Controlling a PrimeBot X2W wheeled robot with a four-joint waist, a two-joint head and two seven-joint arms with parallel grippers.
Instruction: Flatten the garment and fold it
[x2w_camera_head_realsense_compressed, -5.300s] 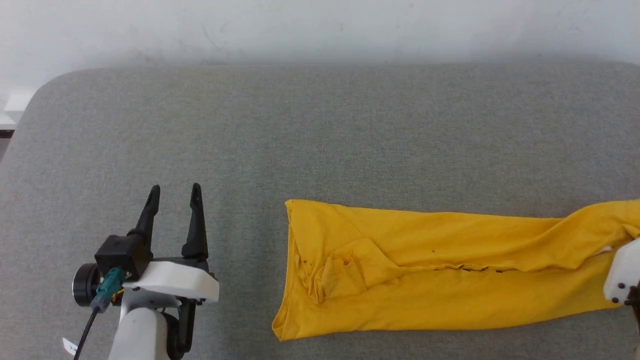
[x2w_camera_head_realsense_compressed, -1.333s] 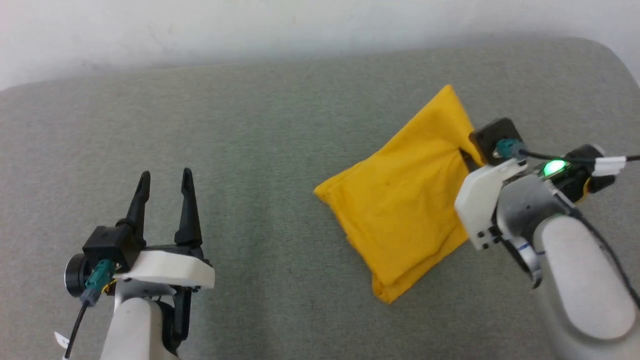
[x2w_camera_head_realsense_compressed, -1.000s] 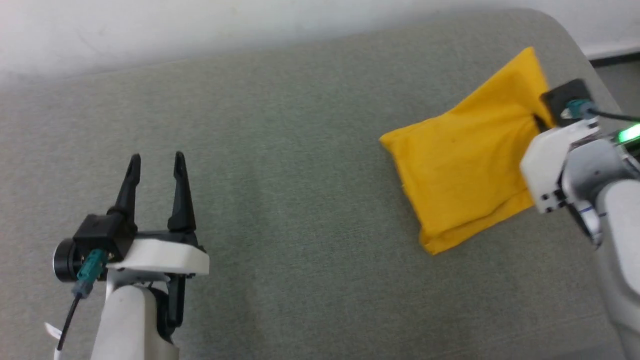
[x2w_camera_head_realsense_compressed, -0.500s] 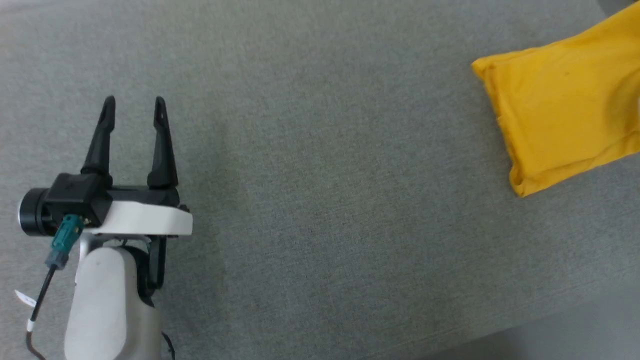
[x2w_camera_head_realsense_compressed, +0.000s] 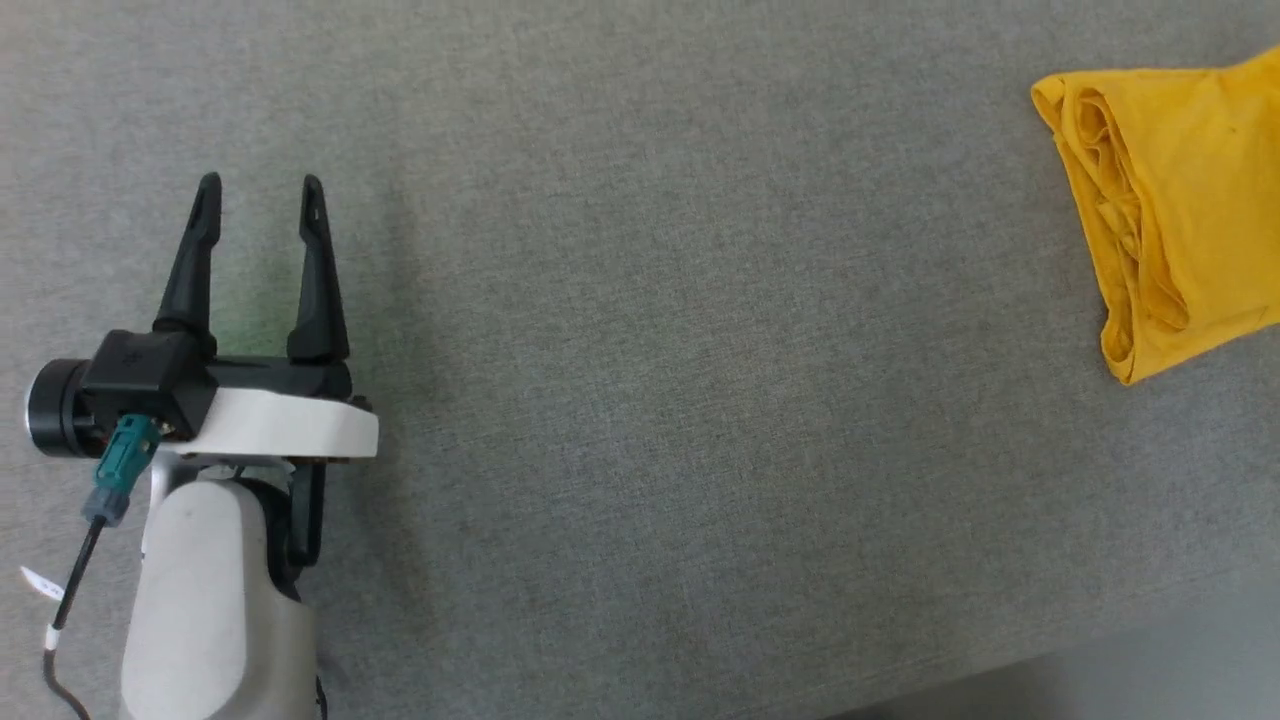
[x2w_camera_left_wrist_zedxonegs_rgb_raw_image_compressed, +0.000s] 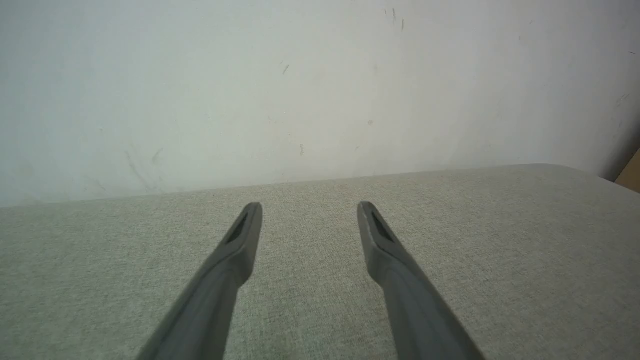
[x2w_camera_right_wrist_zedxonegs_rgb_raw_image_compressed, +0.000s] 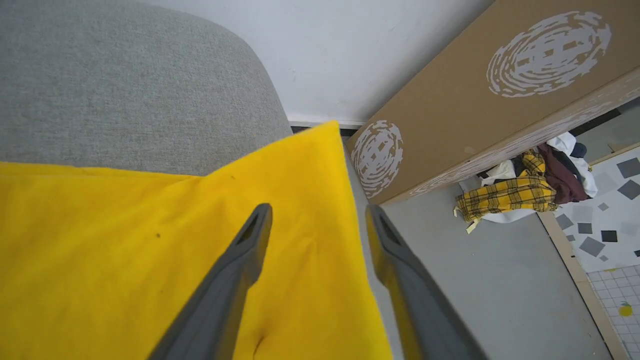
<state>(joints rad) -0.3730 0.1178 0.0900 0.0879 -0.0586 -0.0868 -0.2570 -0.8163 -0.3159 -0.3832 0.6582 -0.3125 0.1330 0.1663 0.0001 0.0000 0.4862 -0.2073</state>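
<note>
The garment (x2w_camera_head_realsense_compressed: 1190, 200) lay as a compact yellow packet at the far right of the head view, cut off by the frame edge, with its stacked layers showing along the side that faced the middle of the table. No print or patch was visible on the upper face, only plain yellow cloth with a few soft creases. I judged the folding essentially done. What might be left was a check that the packet sat squarely, since in the right wrist view one corner appeared to reach past the rounded corner of the table (x2w_camera_head_realsense_compressed: 640, 400), though I could not be certain of that. The right gripper (x2w_camera_right_wrist_zedxonegs_rgb_raw_image_compressed: 318, 210) was above the packet with its fingers spread and nothing pinched between the tips. The left gripper (x2w_camera_head_realsense_compressed: 260, 185) sat well apart from the cloth at the lower left, fingers also spread, over bare surface. The table was covered in grey woven fabric and looked flat. Behind it stood a scuffed white wall (x2w_camera_left_wrist_zedxonegs_rgb_raw_image_compressed: 300, 75). Beyond the table corner I noted a long cardboard box (x2w_camera_right_wrist_zedxonegs_rgb_raw_image_compressed: 475, 85) with white swirl prints, a heap of clothes (x2w_camera_right_wrist_zedxonegs_rgb_raw_image_compressed: 525, 192) beside it, and a grey floor (x2w_camera_right_wrist_zedxonegs_rgb_raw_image_compressed: 475, 280) meeting patterned tiles.
</note>
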